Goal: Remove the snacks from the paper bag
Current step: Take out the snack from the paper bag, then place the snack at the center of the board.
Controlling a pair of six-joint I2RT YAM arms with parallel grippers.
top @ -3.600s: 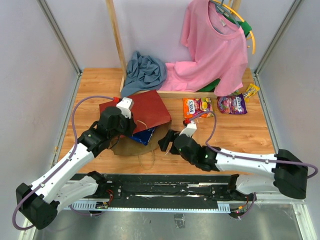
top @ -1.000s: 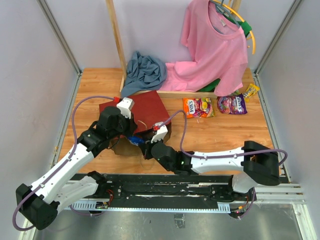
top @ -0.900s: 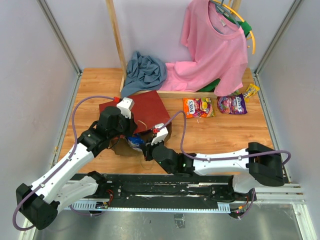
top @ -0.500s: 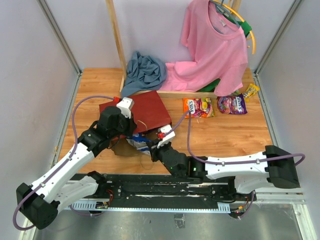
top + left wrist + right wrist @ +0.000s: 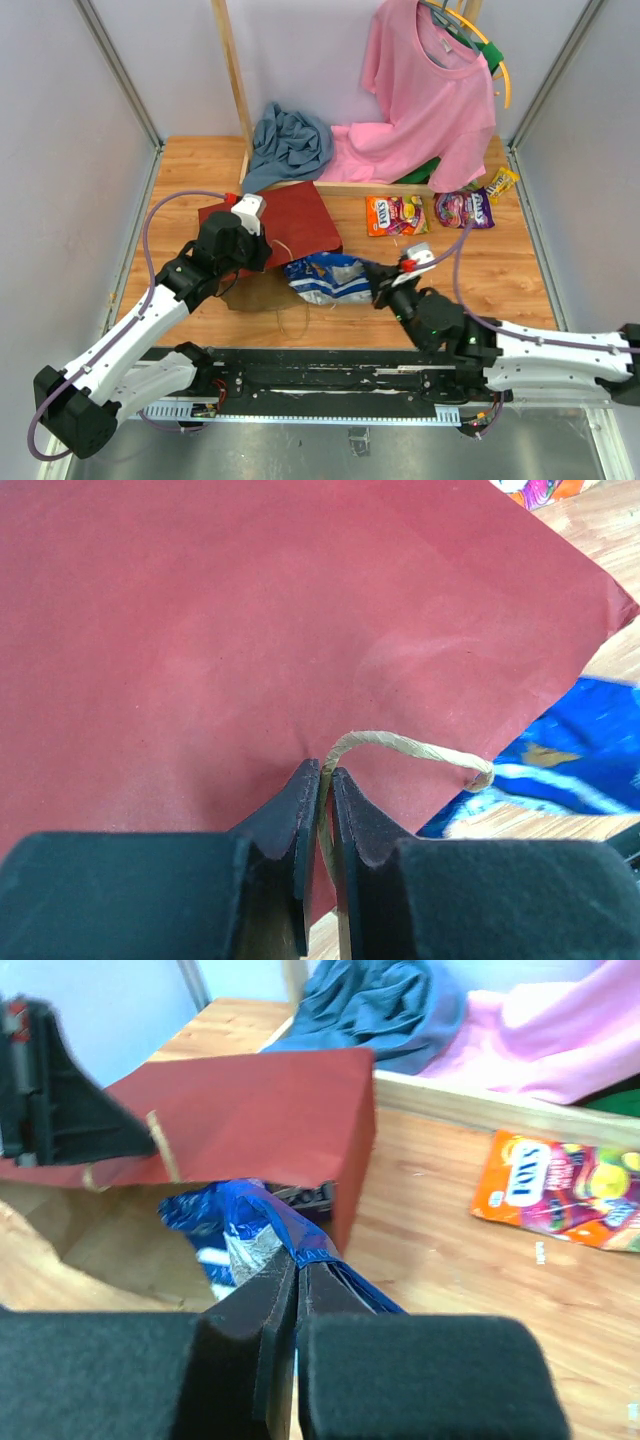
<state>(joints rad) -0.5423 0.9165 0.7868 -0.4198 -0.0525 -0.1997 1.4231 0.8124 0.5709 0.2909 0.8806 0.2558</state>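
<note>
The paper bag (image 5: 290, 220) lies on its dark red side, its brown mouth facing the near edge. My left gripper (image 5: 258, 256) is shut on the bag's twine handle (image 5: 410, 748), holding the upper side of the paper bag (image 5: 250, 630) up; the jaws of this gripper (image 5: 325, 777) pinch the twine. My right gripper (image 5: 380, 287) is shut on the crumpled end of a blue chip bag (image 5: 330, 278), which lies mostly outside the mouth, to its right. In the right wrist view the gripper (image 5: 297, 1260) clamps the blue bag (image 5: 240, 1225) before the paper bag (image 5: 250, 1110).
An orange packet (image 5: 396, 214), a purple packet (image 5: 464, 209) and a yellow packet (image 5: 502, 183) lie at the back right. A pink shirt (image 5: 430, 90) hangs over a wooden frame (image 5: 235, 80). A blue-grey cloth (image 5: 290, 145) sits behind the bag.
My right gripper has drawn back to the right, pulling the blue chip bag out of the paper bag's mouth. The left gripper has kept its hold on the handle.
</note>
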